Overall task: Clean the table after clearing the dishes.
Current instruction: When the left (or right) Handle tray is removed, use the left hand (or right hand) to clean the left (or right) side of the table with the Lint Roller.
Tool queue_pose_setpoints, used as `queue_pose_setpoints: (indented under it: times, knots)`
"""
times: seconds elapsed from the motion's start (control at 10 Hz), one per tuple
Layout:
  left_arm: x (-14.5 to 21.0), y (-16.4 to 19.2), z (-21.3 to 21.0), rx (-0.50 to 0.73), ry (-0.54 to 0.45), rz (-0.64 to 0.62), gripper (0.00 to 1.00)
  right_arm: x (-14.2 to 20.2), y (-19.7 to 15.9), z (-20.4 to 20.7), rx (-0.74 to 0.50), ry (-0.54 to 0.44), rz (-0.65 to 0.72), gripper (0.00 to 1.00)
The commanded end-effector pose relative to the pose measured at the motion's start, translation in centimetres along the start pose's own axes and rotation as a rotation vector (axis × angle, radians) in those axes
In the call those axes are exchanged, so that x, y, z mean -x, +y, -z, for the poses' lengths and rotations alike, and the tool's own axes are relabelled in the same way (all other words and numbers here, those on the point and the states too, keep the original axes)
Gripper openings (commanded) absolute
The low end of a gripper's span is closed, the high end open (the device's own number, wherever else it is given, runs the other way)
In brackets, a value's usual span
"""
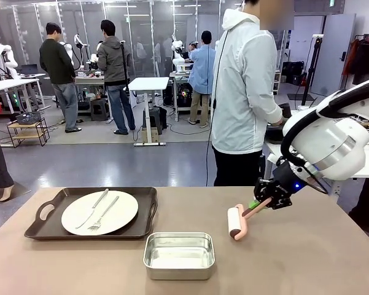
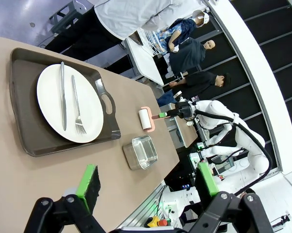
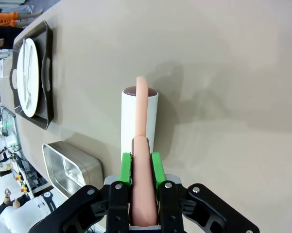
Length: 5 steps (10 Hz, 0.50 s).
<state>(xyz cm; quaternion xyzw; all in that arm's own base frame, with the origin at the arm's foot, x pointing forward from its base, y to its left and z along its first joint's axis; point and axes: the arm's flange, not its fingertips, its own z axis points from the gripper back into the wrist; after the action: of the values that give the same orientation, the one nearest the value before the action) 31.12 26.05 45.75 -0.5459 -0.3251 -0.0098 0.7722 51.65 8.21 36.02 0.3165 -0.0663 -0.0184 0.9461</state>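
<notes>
- Gripping the pink handle of a lint roller (image 3: pixel 139 116), the right hand (image 3: pixel 142 166) has its green pads shut tight partway along the handle; the white roll sits at or just above the table (image 1: pixel 307 258), and I cannot tell whether it touches.
- Held partway along, the handle could twist or slip between the pads once the roll is pressed down and dragged.
- The left hand (image 2: pixel 148 182) hangs above the table's other end, its jaws spread wide and empty.
- A steel pan (image 1: pixel 178 255) stands near the robot's edge, close beside the roller. A sideways stroke towards it would likely knock or push it.
- Beyond the pan lies a dark brown tray (image 1: pixel 55 230) carrying a white plate (image 1: pixel 126 206) with a knife (image 1: pixel 92 209) and a fork (image 1: pixel 103 214). So the dishes are not all cleared, and rolling now would leave the patch under the tray uncleaned.
- If the roller strikes the tray, the loose cutlery could slide off the plate.
- At the far side a person (image 1: pixel 245 92) faces away from the table, so may not notice a shoved dish.
</notes>
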Motion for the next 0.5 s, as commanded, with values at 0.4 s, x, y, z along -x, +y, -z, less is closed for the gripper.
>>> queue_pose_setpoints:
  times: [0.4]
  knots:
    - [0.0,-0.2,-0.3,0.006,-0.008,0.006,1.0,-0.9,-5.2,-4.6,0.197,0.121,0.042,0.2]
